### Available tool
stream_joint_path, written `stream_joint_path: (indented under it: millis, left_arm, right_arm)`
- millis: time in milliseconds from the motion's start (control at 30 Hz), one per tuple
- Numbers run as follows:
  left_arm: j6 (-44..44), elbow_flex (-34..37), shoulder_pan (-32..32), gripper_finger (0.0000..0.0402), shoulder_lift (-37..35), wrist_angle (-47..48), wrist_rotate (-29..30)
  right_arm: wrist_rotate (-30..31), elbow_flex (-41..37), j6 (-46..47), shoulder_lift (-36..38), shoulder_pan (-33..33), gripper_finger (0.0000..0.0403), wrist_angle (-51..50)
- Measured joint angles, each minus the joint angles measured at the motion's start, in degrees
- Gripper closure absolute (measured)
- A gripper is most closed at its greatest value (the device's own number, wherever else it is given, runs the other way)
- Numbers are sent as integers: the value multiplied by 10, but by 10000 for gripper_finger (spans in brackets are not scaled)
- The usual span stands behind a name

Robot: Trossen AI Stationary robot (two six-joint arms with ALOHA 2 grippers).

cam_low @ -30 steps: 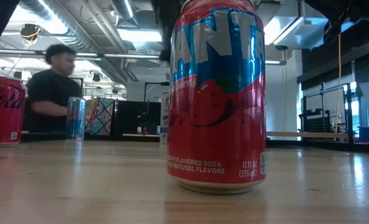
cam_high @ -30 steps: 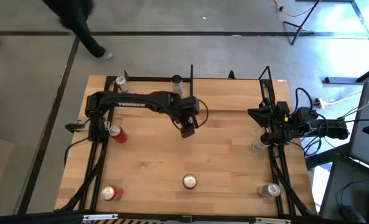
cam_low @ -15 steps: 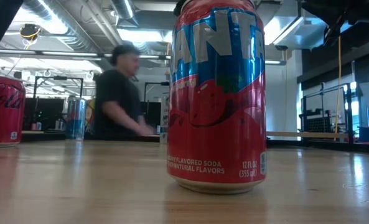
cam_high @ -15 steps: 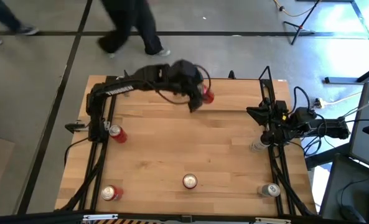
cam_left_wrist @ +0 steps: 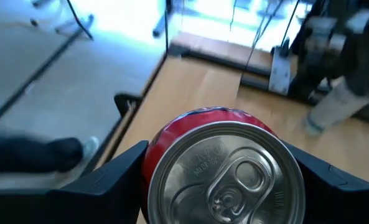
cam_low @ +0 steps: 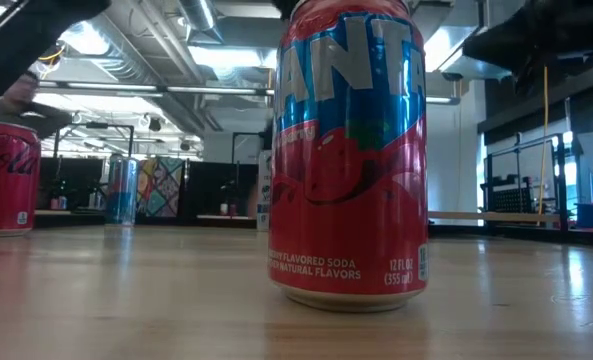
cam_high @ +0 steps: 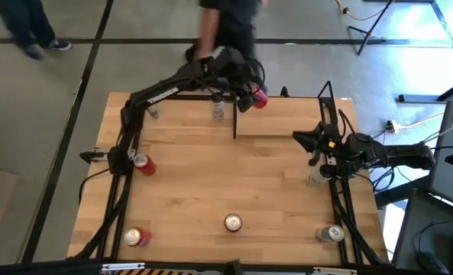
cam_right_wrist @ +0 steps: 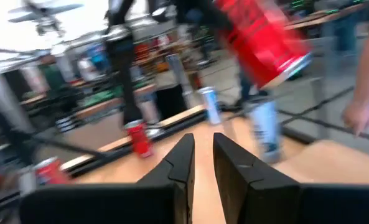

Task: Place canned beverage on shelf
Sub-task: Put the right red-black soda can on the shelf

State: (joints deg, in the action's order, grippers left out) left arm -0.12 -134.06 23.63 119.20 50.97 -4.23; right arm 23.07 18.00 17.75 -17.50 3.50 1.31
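My left gripper point(cam_high: 250, 93) is shut on a red can point(cam_high: 260, 98), high over the table's far edge. It is just right of the thin upright black panel point(cam_high: 234, 122) of the shelf point(cam_high: 287, 121), a black-framed bay with a wooden floor. In the right wrist view the can point(cam_right_wrist: 262, 40) hangs tilted in the air. A silver can point(cam_high: 218, 109) and another can point(cam_high: 151, 111) stand on the shelf floor left of the panel. My right gripper point(cam_high: 310, 147) waits shut at the table's right side. My left gripper pinches the red can's side wall point(cam_left_wrist: 172, 134) between its two fingers point(cam_left_wrist: 106, 180), one on each side. The fingers slant down toward the table's far right. The can is lifted clear and tilted, its silver top point(cam_left_wrist: 228, 180) turned back toward the wrist.
Red cans stand at the left point(cam_high: 143, 163), near left point(cam_high: 135, 237) and near middle point(cam_high: 233, 222), the last filling the low view point(cam_low: 348, 160). Pale cans stand at the right point(cam_high: 316, 178) and near right point(cam_high: 333, 233). A person point(cam_high: 230, 27) stands just beyond the far edge.
My left gripper has risen from the table's middle and swung toward the far edge and the right, past the upright panel. It has tipped up from pointing steeply down. The red can has come up with it, clear of the table. My right gripper has turned a little.
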Motion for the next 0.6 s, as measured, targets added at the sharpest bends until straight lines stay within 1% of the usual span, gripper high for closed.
stream_joint_path:
  millis: [133,267,400,467,600]
  left_arm:
    - [35,0,22,129,29,16,-22]
    - [67,0,28,129,51,15,-45]
    - [110,1,28,124,70,22,-49]
    - [117,3,26,124,76,25,-60]
    - [113,2,11,125,67,27,-109]
  right_arm:
    - [5,0,30,0,-26,352,-22]
    - [5,0,61,0,-54,352,-63]
    - [5,0,78,-3,-77,352,-78]
    - [5,0,76,-12,-83,352,-50]
    - [-3,0,37,-40,-85,352,73]
